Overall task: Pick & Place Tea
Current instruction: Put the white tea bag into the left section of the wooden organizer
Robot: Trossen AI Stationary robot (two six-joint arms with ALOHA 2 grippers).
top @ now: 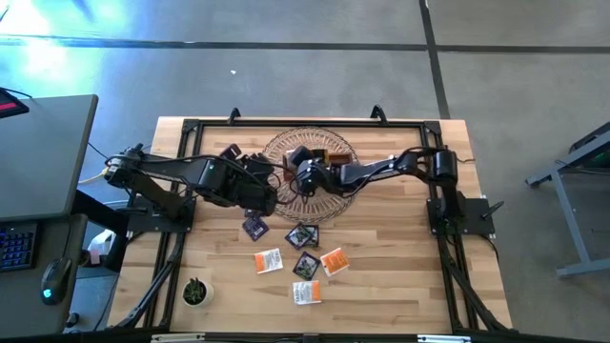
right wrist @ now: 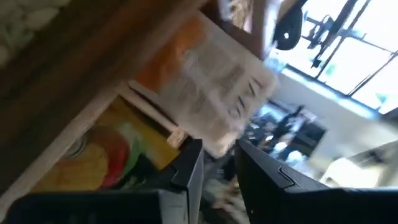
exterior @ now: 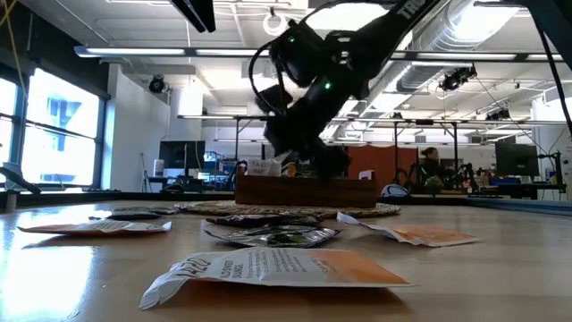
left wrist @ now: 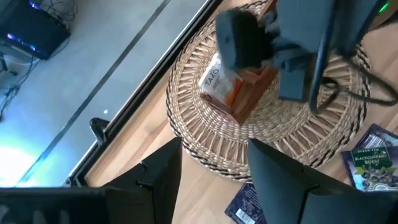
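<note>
Right gripper (top: 303, 177) over wooden box (left wrist: 249, 93), fingers parting off orange-white sachet (right wrist: 211, 93); risk: sachet snagging, tipping outside. Left gripper (top: 259, 195) beside box, open, empty.

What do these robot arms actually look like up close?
Both arms are dark, nearly black, built of jointed tubular links. The left arm and right arm trail thin black cables. Small green lights glow on the right arm's wrist. Each ends in two flat, dark, angular fingers.
</note>
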